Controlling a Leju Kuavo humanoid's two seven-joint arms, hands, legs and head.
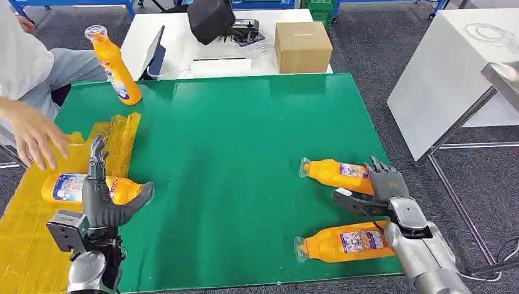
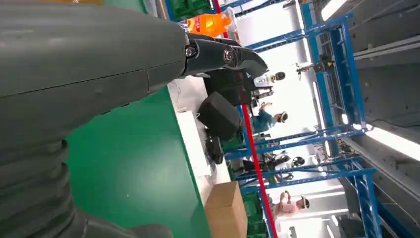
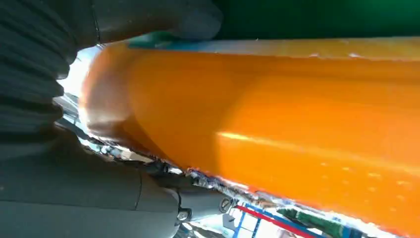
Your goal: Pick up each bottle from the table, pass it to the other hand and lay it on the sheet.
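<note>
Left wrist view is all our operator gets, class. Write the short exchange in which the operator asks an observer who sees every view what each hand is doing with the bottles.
Operator: Is my left hand holding anything?
Observer: No. The head view shows the left hand open, just in front of the laid bottle on the yellow sheet.
Operator: And the right hand?
Observer: The right hand has its fingers around the base end of the gripped bottle, which lies on the green table.
</note>
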